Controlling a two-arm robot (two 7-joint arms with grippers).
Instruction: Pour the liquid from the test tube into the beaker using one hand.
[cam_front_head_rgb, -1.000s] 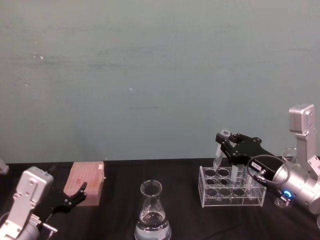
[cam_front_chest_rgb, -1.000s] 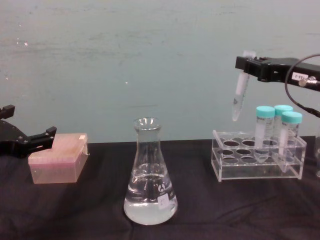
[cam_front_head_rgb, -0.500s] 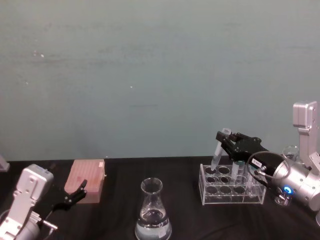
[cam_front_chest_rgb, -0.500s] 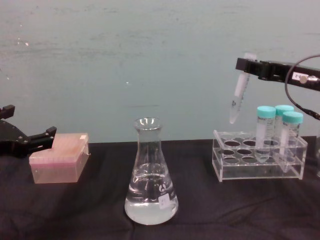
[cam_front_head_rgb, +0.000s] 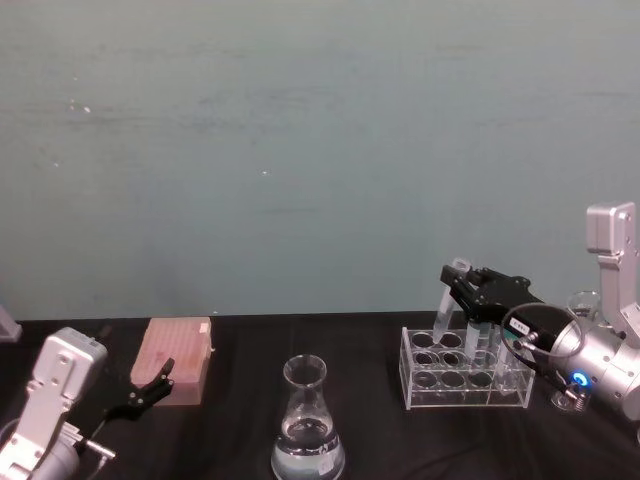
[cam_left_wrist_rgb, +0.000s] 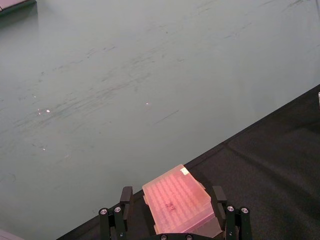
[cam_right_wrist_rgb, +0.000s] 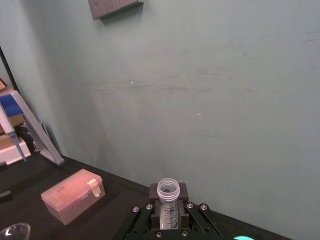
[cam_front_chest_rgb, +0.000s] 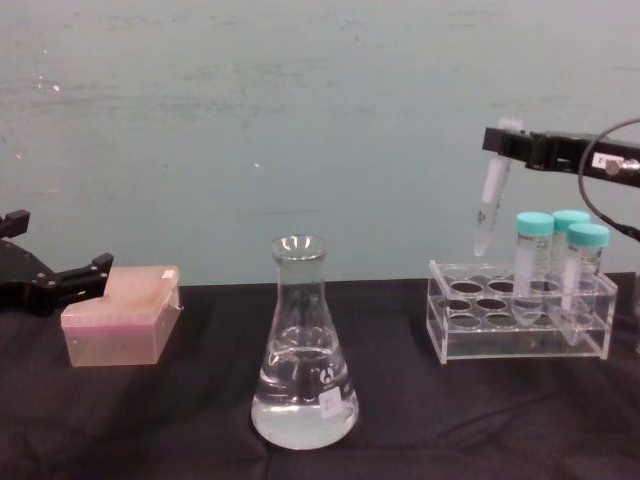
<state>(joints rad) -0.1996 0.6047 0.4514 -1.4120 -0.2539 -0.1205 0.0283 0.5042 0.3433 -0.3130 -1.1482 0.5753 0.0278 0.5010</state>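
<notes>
Black table (cam_front_chest_rgb: 150, 420): test tube (cam_front_chest_rgb: 492, 212) above rack (cam_front_chest_rgb: 515, 325).

The test tube (cam_front_chest_rgb: 493, 203), slim, clear and uncapped with a whitish rim and pointed tip, hangs nearly upright, slightly tilted, above the tube rack (cam_front_chest_rgb: 520, 320). The beaker (cam_front_chest_rgb: 303, 350), a clear conical flask with a white label, stands upright well to its left, holding clear liquid (cam_front_chest_rgb: 303, 415) in its wide base.

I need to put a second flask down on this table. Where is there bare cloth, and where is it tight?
Bare cloth lies between the flask and the pink box, and between the flask and the clear rack. It is tight around the rack, where the right gripper holds the tube over it, and at the box, beside the left gripper.
</notes>
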